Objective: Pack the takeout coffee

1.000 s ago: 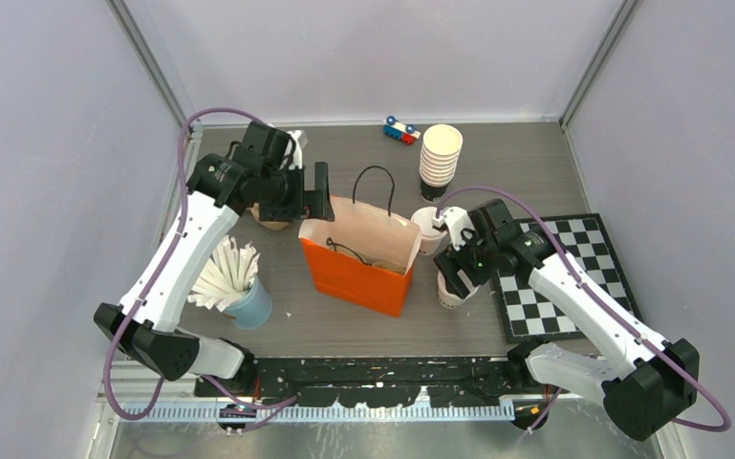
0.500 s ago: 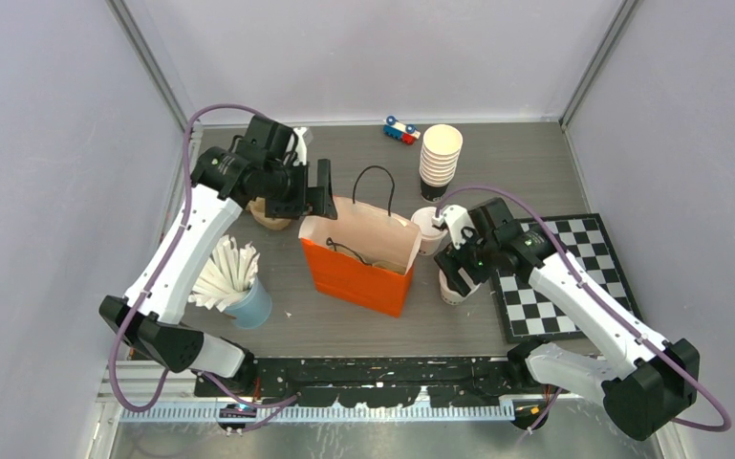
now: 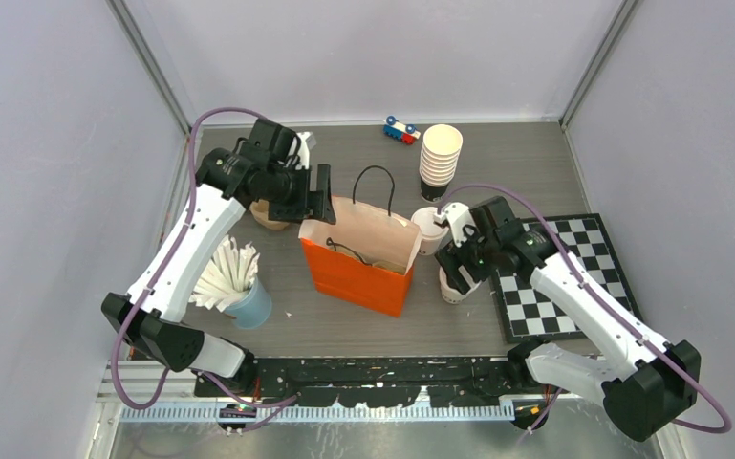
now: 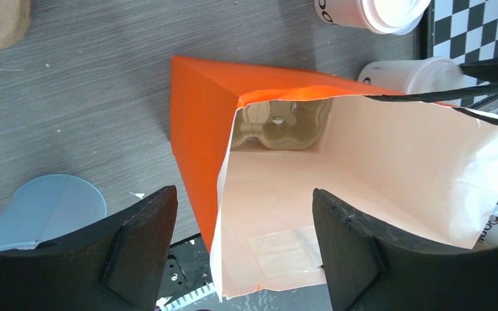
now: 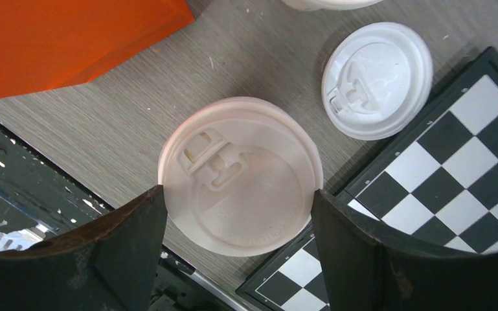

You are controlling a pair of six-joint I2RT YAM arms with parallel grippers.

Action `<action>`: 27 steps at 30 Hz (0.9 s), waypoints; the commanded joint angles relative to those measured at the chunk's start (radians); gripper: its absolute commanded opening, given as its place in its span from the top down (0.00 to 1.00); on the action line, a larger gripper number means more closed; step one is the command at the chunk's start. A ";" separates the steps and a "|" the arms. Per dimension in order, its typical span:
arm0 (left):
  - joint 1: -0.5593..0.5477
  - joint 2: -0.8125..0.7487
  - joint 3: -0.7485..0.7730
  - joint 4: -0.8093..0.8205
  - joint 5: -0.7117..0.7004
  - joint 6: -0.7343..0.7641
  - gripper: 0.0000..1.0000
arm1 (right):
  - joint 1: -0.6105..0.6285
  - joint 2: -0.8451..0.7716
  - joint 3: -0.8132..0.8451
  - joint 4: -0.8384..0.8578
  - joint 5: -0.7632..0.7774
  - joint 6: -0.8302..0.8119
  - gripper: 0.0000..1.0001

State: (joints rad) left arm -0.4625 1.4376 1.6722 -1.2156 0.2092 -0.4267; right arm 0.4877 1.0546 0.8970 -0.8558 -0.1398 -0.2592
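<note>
1. Now, right tool (image 5: 238,195) grips a lidded cup (image 5: 239,172) at its rim; it stands on the tabletop (image 5: 252,58), right of the bag (image 3: 354,273).
2. Meanwhile left tool (image 4: 243,194) gapes wide, straddling the bag's open edge.
3. Nearby lies a loose lid (image 5: 375,81), beside the chessboard (image 5: 466,162).

left claw (image 4: 243,197) spread, arm stretched forward | right claw (image 5: 237,194) pointing down, jaws wide, grip unclear

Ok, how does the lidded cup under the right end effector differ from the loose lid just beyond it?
The cup sits between the fingers of the right end effector; the loose lid lies free. The cup's lid looks creamier, the loose one whiter. The loose lid lies flat on the table beside the chessboard.
</note>
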 commanded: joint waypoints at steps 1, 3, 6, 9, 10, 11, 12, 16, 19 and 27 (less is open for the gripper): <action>0.003 0.003 0.031 0.016 -0.032 0.033 0.23 | 0.000 0.000 0.160 -0.067 0.059 0.023 0.27; 0.003 0.014 0.049 -0.005 -0.036 0.047 0.25 | 0.000 0.013 0.237 -0.122 0.091 0.028 0.27; -0.005 0.015 0.061 -0.026 -0.062 0.072 0.33 | -0.001 0.019 0.333 -0.195 0.123 0.048 0.27; -0.007 0.011 0.066 -0.026 -0.069 0.075 0.58 | 0.000 0.019 0.429 -0.251 0.166 0.085 0.27; -0.009 0.011 0.071 -0.026 -0.066 0.070 0.67 | -0.001 0.018 0.464 -0.269 0.188 0.100 0.27; -0.012 0.009 0.072 -0.024 -0.063 0.064 0.73 | 0.000 0.020 0.500 -0.286 0.207 0.115 0.27; -0.014 0.008 0.072 -0.021 -0.054 0.056 0.80 | 0.000 0.025 0.558 -0.302 0.227 0.129 0.27; -0.027 -0.007 0.047 0.021 0.008 -0.014 0.94 | 0.000 0.056 0.749 -0.380 0.218 0.130 0.28; -0.033 -0.041 -0.009 0.105 0.044 -0.096 1.00 | -0.001 0.079 0.869 -0.407 0.203 0.124 0.29; -0.037 -0.081 -0.104 0.257 0.080 -0.304 1.00 | 0.000 0.138 1.099 -0.445 0.123 0.139 0.29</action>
State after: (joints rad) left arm -0.4957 1.4025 1.6024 -1.0866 0.2512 -0.6029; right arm 0.4877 1.1748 1.9175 -1.2694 0.0425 -0.1360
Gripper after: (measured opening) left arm 0.008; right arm 0.809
